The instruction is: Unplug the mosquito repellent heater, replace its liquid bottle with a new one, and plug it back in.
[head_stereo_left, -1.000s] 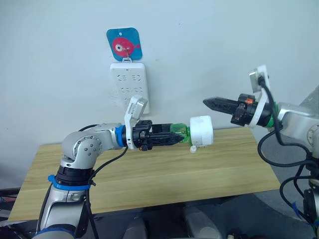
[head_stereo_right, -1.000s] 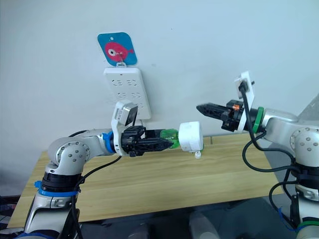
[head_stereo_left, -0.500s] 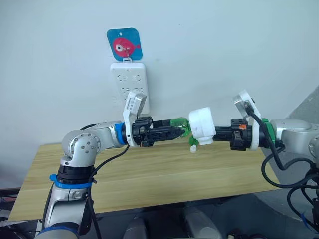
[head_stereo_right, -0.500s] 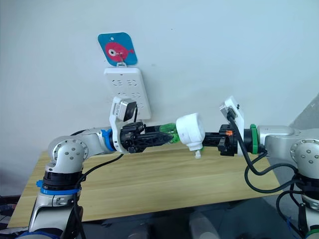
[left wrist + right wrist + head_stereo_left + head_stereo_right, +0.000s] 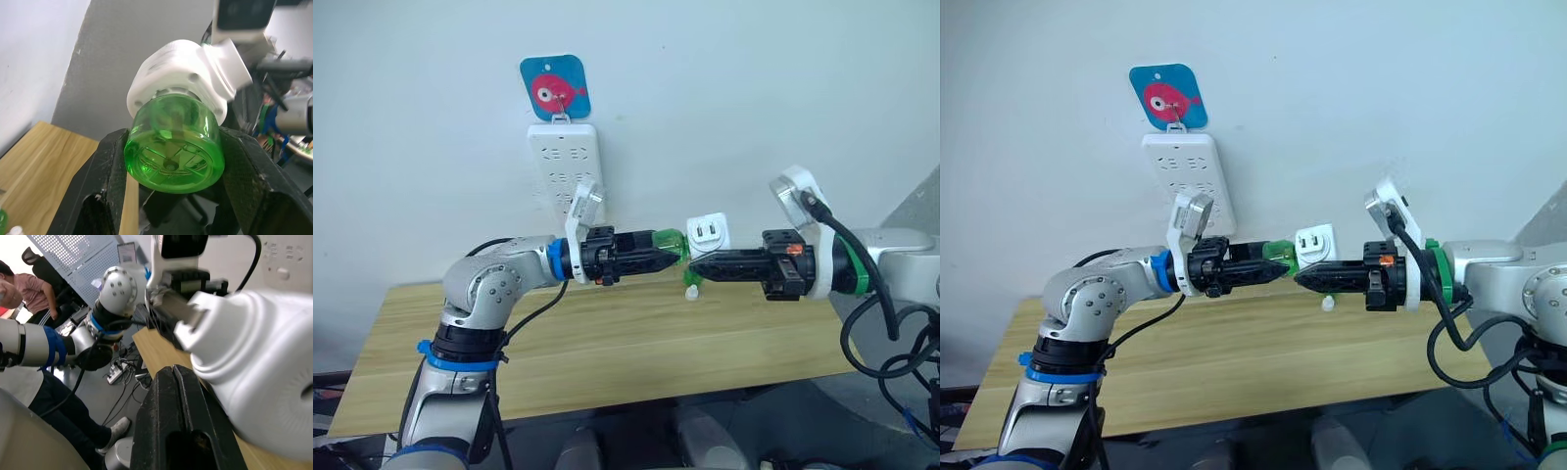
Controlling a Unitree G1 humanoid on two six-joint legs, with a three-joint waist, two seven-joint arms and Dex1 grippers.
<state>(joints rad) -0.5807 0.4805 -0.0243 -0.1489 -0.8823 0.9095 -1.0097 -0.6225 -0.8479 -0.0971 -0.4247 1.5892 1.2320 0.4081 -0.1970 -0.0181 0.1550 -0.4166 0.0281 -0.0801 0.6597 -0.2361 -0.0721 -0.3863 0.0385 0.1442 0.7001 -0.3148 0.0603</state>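
My left gripper (image 5: 668, 258) is shut on the green liquid bottle (image 5: 171, 137), gripping its base from both sides. The bottle sits in the white mosquito repellent heater (image 5: 708, 233), held in the air above the table with its two metal prongs facing the head camera. From the right, my right gripper (image 5: 695, 267) reaches in just under the heater. Its fingers (image 5: 173, 377) lie pressed together, shut, with the heater (image 5: 254, 362) beside them and not between them.
The long white power strip (image 5: 566, 166) hangs on the wall under a blue fish hook (image 5: 555, 88), behind my left arm. A green bottle with a white top lies on the wooden table (image 5: 607, 343) below the grippers. A person (image 5: 19, 284) sits in the background.
The heater has turned on the bottle so its prongs now face the camera. My right gripper has slid left to sit under the heater. My right gripper has turned.
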